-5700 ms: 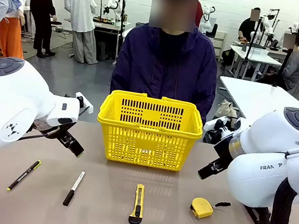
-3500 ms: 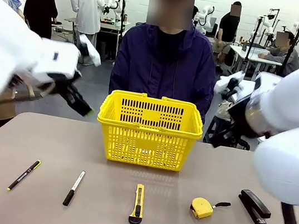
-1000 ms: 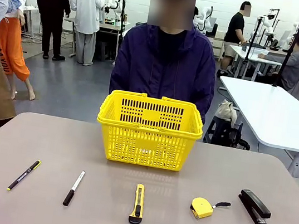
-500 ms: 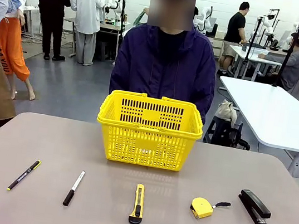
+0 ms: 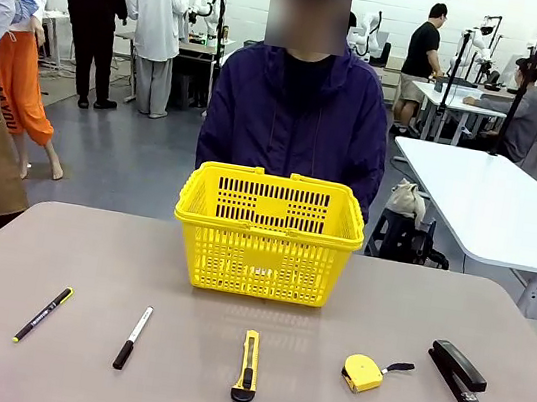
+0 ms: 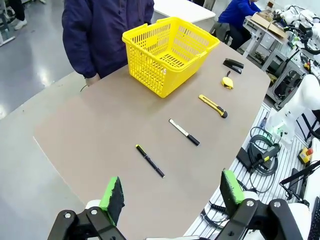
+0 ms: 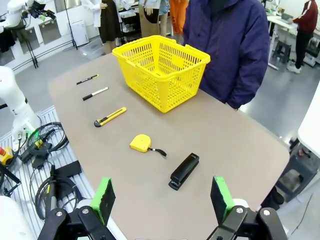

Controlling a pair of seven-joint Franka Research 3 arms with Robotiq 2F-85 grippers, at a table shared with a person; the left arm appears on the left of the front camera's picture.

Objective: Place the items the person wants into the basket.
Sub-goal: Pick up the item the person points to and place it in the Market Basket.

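The yellow basket (image 5: 268,233) stands at the table's far middle, just in front of the person (image 5: 300,115) in the dark jacket. Along the near edge lie a yellow-and-black utility knife (image 5: 247,365), a yellow tape measure (image 5: 363,373) and a black stapler (image 5: 456,372). From high above the table, the left wrist view takes in the basket (image 6: 169,52), knife (image 6: 212,105), tape measure (image 6: 227,82) and stapler (image 6: 233,63); my left gripper (image 6: 170,195) is open and holds nothing. My right gripper (image 7: 162,195) is open too, high over the stapler (image 7: 184,171), tape measure (image 7: 140,143), knife (image 7: 109,116) and basket (image 7: 160,70).
A black pen with a yellow clip (image 5: 42,313) and a white-and-black marker (image 5: 133,337) lie at the near left. A white table (image 5: 490,204) stands to the right behind. Cables and a robot base (image 7: 15,107) sit beside the table's near side.
Both arms have lifted up and out of the front view over the last seconds. Within the last second nothing on the table has moved.
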